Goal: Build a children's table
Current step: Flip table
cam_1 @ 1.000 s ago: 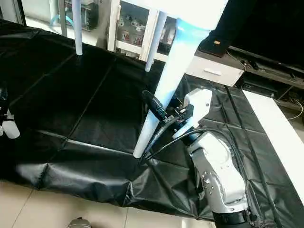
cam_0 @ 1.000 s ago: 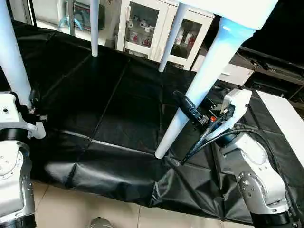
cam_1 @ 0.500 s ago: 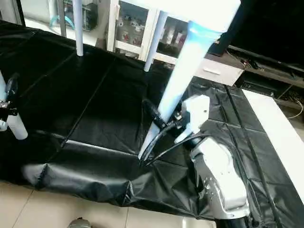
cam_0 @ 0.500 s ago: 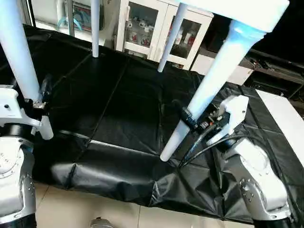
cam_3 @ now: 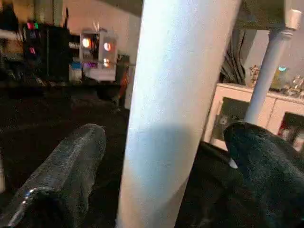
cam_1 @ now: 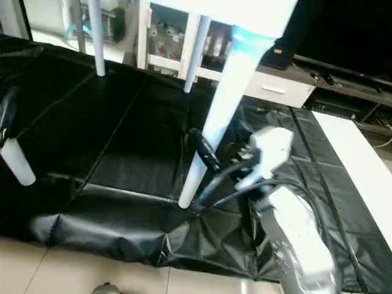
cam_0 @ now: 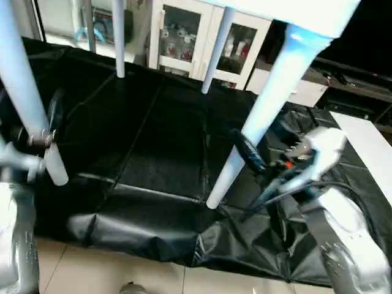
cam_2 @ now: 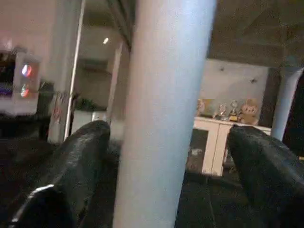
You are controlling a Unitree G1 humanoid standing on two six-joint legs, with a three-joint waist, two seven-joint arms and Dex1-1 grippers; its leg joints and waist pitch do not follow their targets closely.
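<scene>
The children's table stands upright on the black-covered work table, its white top (cam_0: 294, 12) at the upper edge of the head views. Two far legs (cam_0: 119, 37) rest their feet on the cover. My left gripper (cam_0: 44, 130) is open around the near left leg (cam_0: 21, 86). In the left wrist view, that leg (cam_2: 161, 114) rises between the black fingers (cam_2: 76, 166) with a gap on each side. My right gripper (cam_0: 242, 153) is open around the near right leg (cam_0: 269, 92). That leg (cam_3: 175, 109) stands free between its fingers (cam_3: 66, 175).
The black cover (cam_0: 153, 141) hangs creased over the work table's front edge above a tiled floor (cam_0: 122, 275). A white glass-door cabinet (cam_0: 184, 37) stands behind. A white slab (cam_0: 367, 147) lies at the right. Black cables (cam_0: 269, 190) run from my right wrist.
Both grippers' fingers have spread wider apart around the two near legs. My right wrist has drawn back a little to the right. The table stays standing.
</scene>
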